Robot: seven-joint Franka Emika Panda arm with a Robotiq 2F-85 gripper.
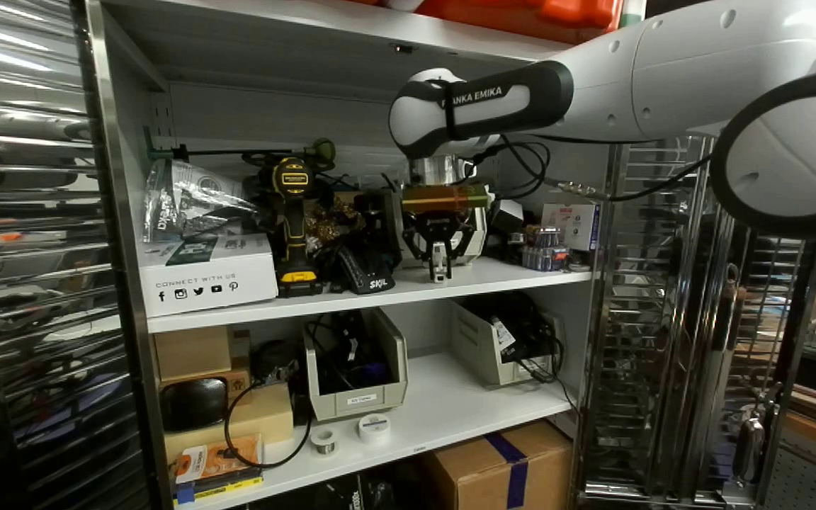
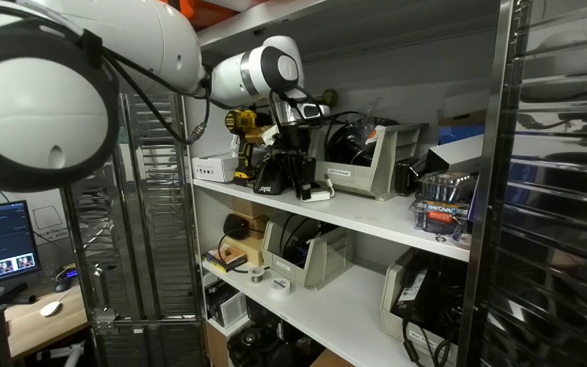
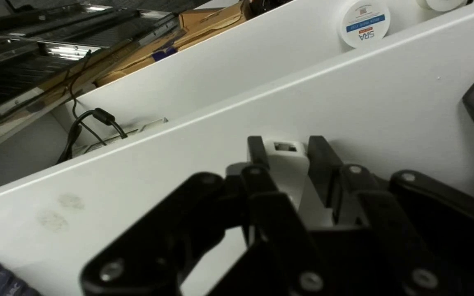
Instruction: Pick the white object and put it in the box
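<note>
The white object is a small adapter (image 3: 287, 162) with a rectangular port. It lies at the upper shelf's surface; in an exterior view it (image 2: 318, 196) shows with a short white cable. My gripper (image 3: 287, 144) points down with one finger on each side of the adapter, closed to about its width. The gripper also shows low over the shelf in both exterior views (image 1: 440, 275) (image 2: 305, 192). A grey bin (image 2: 354, 178) with cables stands just behind the gripper; in an exterior view the gripper partly hides it (image 1: 477, 244). Which container is the task's box, I cannot tell.
A yellow-black drill (image 1: 295, 212), a black SKIL tool (image 2: 269, 178) and a white carton (image 1: 210, 280) stand to one side. Battery packs (image 2: 441, 206) stand on the other. The shelf's front edge (image 3: 204, 117) is close. Grey bins (image 1: 358, 404) stand on the shelf below.
</note>
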